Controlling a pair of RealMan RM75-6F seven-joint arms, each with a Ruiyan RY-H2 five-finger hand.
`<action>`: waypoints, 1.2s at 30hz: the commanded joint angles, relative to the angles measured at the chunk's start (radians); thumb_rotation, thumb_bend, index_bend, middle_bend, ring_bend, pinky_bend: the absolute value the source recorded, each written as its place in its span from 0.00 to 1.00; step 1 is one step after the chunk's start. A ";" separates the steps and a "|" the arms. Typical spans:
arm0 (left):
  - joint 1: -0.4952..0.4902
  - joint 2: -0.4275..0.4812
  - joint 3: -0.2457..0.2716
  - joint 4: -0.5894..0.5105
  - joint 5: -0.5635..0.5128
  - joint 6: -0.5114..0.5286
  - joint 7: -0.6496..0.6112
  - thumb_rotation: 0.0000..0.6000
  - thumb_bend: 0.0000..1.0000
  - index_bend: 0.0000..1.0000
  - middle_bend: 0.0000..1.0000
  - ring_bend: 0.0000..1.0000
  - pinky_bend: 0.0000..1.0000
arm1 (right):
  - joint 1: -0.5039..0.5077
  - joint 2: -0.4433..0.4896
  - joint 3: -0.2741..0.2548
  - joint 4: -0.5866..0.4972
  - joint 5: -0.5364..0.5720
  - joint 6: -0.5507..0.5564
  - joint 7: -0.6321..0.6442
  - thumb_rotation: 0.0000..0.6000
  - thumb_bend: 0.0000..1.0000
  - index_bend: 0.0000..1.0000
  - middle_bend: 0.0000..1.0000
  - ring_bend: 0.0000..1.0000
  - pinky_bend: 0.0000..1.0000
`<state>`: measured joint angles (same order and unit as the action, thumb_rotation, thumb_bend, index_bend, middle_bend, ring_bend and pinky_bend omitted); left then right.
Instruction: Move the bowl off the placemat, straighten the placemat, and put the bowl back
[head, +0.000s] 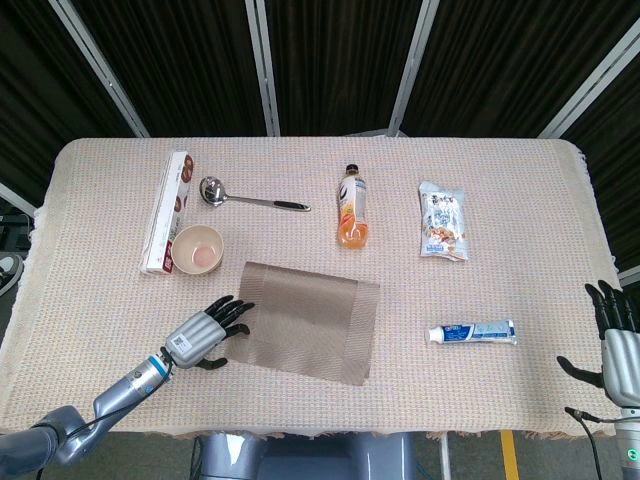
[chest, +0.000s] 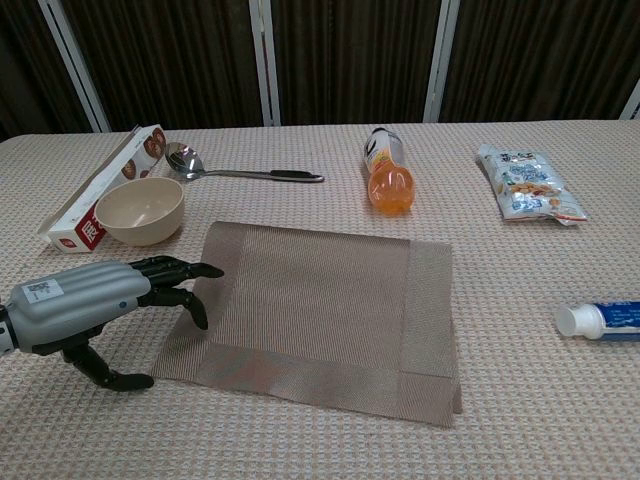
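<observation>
A cream bowl (head: 198, 248) (chest: 140, 210) stands on the tablecloth, off the brown placemat (head: 310, 321) (chest: 315, 312) and just beyond its far left corner. The placemat lies slightly askew in the middle of the table. My left hand (head: 203, 331) (chest: 90, 298) is at the mat's left edge, fingers spread, their tips on or just over that edge, holding nothing. My right hand (head: 617, 345) hangs open at the table's right front corner, far from the mat; the chest view does not show it.
A long snack box (head: 167, 210) lies left of the bowl, a metal ladle (head: 250, 196) behind it. An orange drink bottle (head: 351, 207) lies beyond the mat, a snack bag (head: 442, 221) at back right, a toothpaste tube (head: 472, 332) right of the mat.
</observation>
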<state>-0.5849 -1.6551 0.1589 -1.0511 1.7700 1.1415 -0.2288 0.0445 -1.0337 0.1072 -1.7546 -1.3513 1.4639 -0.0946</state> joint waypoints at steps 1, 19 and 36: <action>-0.003 -0.001 0.000 -0.002 -0.001 -0.003 0.005 1.00 0.30 0.32 0.00 0.00 0.00 | 0.000 0.000 0.000 -0.001 0.000 0.001 0.000 1.00 0.00 0.00 0.00 0.00 0.00; -0.011 -0.001 -0.002 -0.020 -0.007 -0.005 0.016 1.00 0.40 0.37 0.00 0.00 0.00 | -0.001 0.002 -0.001 -0.002 -0.001 0.000 0.002 1.00 0.00 0.00 0.00 0.00 0.00; -0.025 -0.035 -0.056 -0.033 -0.046 0.006 0.002 1.00 0.44 0.68 0.00 0.00 0.00 | -0.001 0.003 -0.002 -0.003 -0.002 0.001 0.006 1.00 0.00 0.00 0.00 0.00 0.00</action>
<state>-0.6049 -1.6867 0.1116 -1.0791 1.7308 1.1483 -0.2254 0.0432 -1.0307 0.1054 -1.7580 -1.3537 1.4645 -0.0882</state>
